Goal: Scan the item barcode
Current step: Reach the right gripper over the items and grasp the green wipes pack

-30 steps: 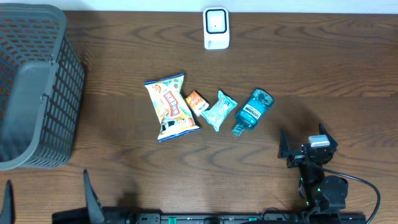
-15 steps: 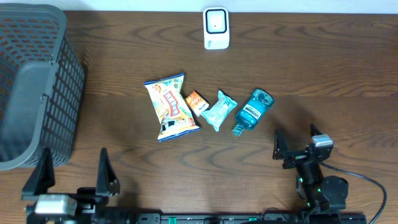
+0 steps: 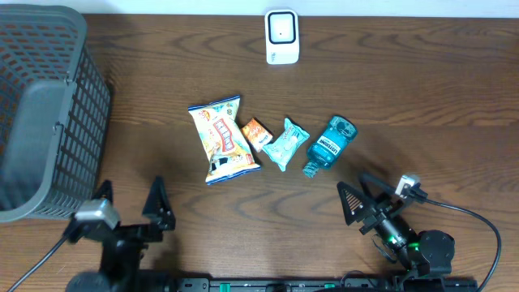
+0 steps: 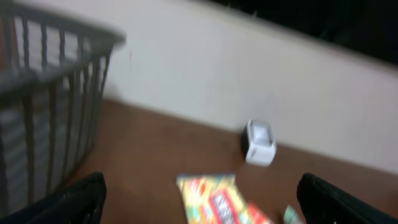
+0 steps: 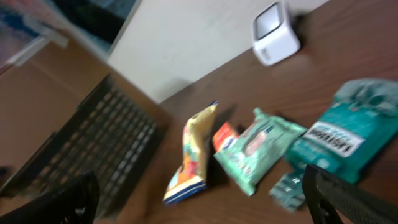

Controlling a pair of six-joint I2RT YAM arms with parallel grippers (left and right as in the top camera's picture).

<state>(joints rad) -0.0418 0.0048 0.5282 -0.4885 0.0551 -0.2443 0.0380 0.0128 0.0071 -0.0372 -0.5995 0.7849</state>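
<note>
- Nothing of the task shows as done: no item is lifted, and none lies close to the scanner (image 3: pixel 281 36), which stands at the far edge of the worktop (image 3: pixel 422 89).
- Four items lie in a row mid-worktop: a snack bag (image 3: pixel 223 139), a small orange packet (image 3: pixel 257 133), a pale green packet (image 3: pixel 285 143) and a teal bottle (image 3: pixel 328 144) on its side.
- I cannot tell which one is meant for scanning.
- The left end effector (image 3: pixel 130 199) is spread wide and empty near the front edge, well apart from the row.
- The right end effector (image 3: pixel 361 196) is also wide open and empty, nearest the bottle.
- By my judgement everything remains: grasp, carry, show the barcode.
- The worktop is dark wood grain, with a grey basket (image 3: pixel 40 113) at the left and a pale wall behind.
</note>
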